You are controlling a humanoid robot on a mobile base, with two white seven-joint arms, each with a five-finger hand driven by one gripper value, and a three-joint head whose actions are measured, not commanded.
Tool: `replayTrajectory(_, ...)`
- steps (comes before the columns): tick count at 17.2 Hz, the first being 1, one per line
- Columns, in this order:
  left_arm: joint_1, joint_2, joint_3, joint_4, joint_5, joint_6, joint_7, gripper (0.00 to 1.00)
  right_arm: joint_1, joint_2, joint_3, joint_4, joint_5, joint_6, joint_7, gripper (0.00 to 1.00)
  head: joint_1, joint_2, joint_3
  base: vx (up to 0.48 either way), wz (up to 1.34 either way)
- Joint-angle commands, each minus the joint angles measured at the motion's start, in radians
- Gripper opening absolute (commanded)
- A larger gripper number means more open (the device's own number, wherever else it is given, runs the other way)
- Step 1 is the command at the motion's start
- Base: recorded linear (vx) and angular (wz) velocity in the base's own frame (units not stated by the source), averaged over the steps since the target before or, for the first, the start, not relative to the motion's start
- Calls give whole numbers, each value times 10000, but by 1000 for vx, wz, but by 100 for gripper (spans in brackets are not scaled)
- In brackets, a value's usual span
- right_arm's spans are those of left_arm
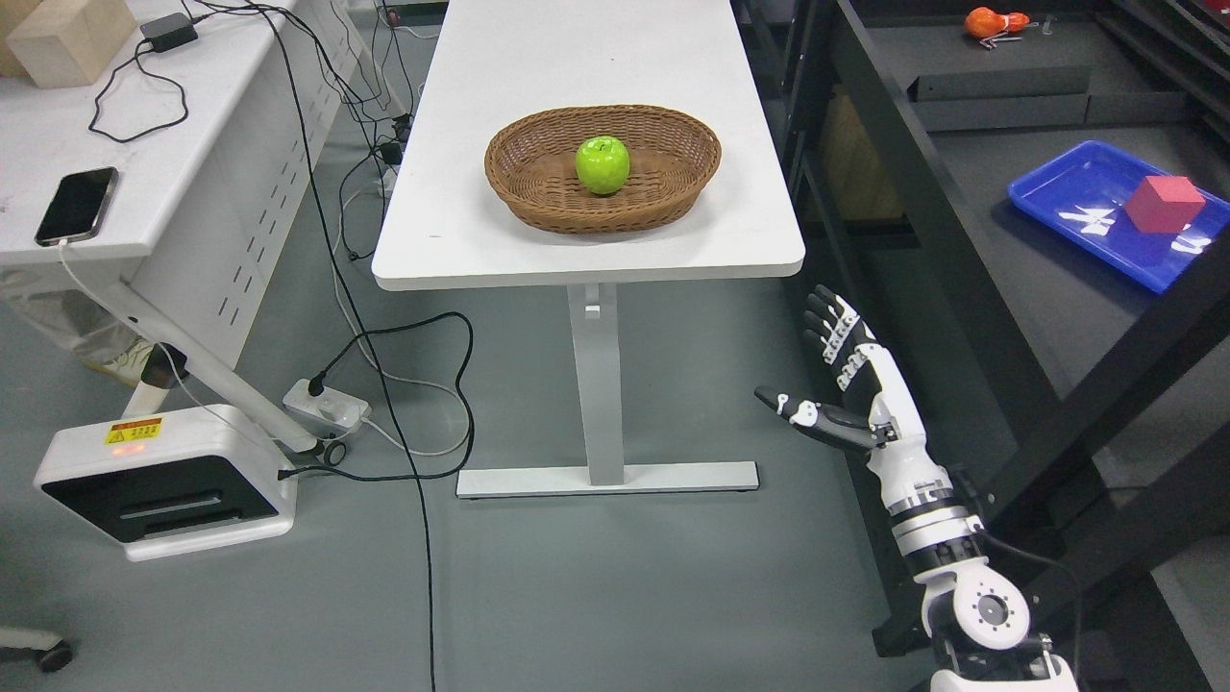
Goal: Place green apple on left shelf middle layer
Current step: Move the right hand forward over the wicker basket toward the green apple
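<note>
Green and glossy, the apple sat in the middle of an oval wicker basket, and the basket stood on a white desk near its front edge. The apple rested upright, stem end up, touching nothing but the woven bottom.

From the head camera, the right robot hand showed low on the right, over the grey floor and below the desk's front right corner, well apart from the basket. Its fingers were stretched out straight toward the desk and its thumb stuck out to the left; it held nothing. Its white and black forearm ran down to the bottom right edge. No left arm showed.

Just right of the robot hand stood a black metal shelf whose frame slanted across the right side. On one of its grey layers lay a blue tray with a red cube in it. Farther back on that shelf, near the top edge, lay a small orange object, too small to tell what it was.

To the left stood a second, grey-white desk carrying a phone on a cable, a wooden block and a black power adapter. Black cables trailed down to the floor, where a white power strip and a white box-like device with a yellow label sat beside the desk's leg.
</note>
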Motion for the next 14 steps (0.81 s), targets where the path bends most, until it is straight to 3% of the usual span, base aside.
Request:
replayTrajectory(1,0,175,0,-7,0,5,4,100,282,-175,-55,2,0,147,114,100,0,0,0,0,0)
replayTrajectory(7,0,175,0,8,0,5,4,100,344,-214,-147,33,-15,42,146,100,0,0,0,8,-5)
replayTrajectory(8,0,175,0,8,0,5,4,100,283,-549,-101,33,91,-217,130,100,0,0,0,0,0)
replayTrajectory(9,0,175,0,-7,0,5,4,100,145,-1220,82,18,958,-599,115,100,0,0,0,0,0)
replayTrajectory(11,0,175,0,-7,0,5,4,100,-589,-2373,695,17,5788,-1107,54,97,0,0,0,10,0)
replayTrajectory(13,0,175,0,-7,0,5,4,100,-852,-2714,758,-13,6244,-1308,176,100,0,0,0,34,-11)
replayTrajectory(14,0,175,0,-7,0,5,4,100,-883,-2715,743,-59,6152,-1886,176,100,0,0,0,49,-20)
